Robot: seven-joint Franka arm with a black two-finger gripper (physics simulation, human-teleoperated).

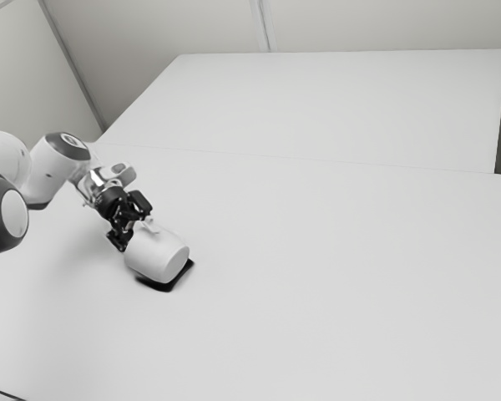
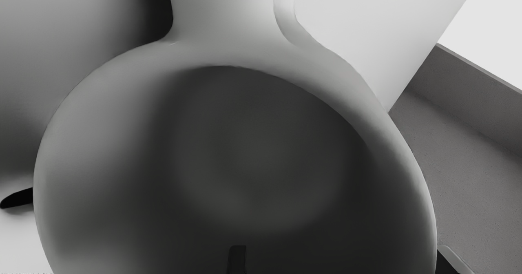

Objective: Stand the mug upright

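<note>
1. in the exterior view, saw the white arm (image 1: 58,167) reaching over the pale table (image 1: 334,251), with the black claw (image 1: 133,234) right at the open end of the white mug (image 1: 154,253).
2. found the mug lying on its side just ahead of the claw, mouth towards it and base pointing away.
3. spotted the handle (image 1: 152,225) on the mug's upper side, close beside the claw.
4. noticed a dark flat shape (image 1: 165,285) under the mug, mostly past the claw; could not tell shadow from solid thing.
5. in the wrist view, looked from the claw (image 2: 340,260) into the mug's shaded mouth.
6. saw the fingers (image 2: 237,261) standing apart, one within the mouth and one outside the rim, with a wide gap between the inner finger and the mug's wall.
7. made out a grey surface (image 2: 469,184) and a low grey wall (image 2: 477,72) past the table's edge, on the outer finger's side of the claw.
</note>
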